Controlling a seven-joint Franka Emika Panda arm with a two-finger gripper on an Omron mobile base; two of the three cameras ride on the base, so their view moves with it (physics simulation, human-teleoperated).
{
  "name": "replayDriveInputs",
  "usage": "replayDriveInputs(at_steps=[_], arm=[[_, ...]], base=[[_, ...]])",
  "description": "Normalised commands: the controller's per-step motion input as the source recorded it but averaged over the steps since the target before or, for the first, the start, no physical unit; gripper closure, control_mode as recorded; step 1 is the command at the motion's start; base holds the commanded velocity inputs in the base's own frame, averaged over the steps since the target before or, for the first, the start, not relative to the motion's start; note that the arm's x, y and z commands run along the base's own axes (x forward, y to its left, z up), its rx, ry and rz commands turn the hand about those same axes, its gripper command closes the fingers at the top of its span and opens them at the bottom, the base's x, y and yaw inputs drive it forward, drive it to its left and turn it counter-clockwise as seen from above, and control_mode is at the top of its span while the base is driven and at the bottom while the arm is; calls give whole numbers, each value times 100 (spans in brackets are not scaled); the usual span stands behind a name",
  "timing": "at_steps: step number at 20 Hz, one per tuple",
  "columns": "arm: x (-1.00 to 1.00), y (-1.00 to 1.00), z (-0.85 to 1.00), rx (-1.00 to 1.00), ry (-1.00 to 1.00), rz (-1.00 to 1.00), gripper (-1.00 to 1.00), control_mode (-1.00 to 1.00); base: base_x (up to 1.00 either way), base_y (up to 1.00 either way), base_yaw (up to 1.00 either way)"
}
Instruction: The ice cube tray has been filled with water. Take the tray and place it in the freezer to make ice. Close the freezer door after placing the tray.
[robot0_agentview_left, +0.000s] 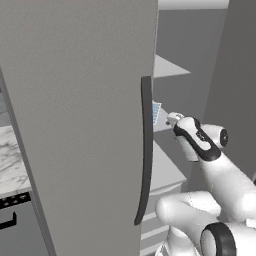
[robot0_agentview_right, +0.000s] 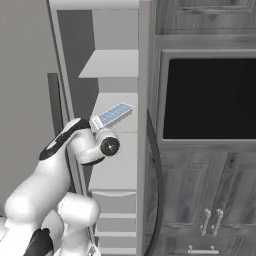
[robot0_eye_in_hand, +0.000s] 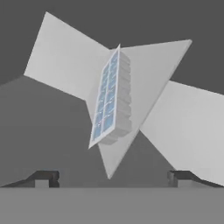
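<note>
Tray (robot0_eye_in_hand: 111, 98) lies on a white shelf (robot0_agentview_right: 116, 125) inside the freezer (robot0_agentview_right: 107, 65), ahead of the gripper (robot0_eye_in_hand: 113, 177). The gripper's two dark fingertips (robot0_eye_in_hand: 46, 177) stand wide apart and hold nothing; the tray is clear of them, not touching. It is a long white tray, two columns of cells, each showing glossy pale blue water (robot0_eye_in_hand: 106, 105). In the right base view it sits tilted across the shelf, one corner near the shelf's front edge. The grey freezer door (robot0_agentview_left: 80, 125) stands open on the arm's left, its long dark handle (robot0_agentview_left: 145, 150) close beside the arm. A dark wall oven (robot0_agentview_right: 210, 97) sits to the freezer's right.
</note>
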Motion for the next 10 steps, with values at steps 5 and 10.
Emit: replayDriveInputs(at_steps=[5,10], arm=[[-100,0,75,0,-13,-12,-100,-100],[-99,0,74,0,1,-10,-100,-100]], base=[[0,0,0],[0,0,0]])
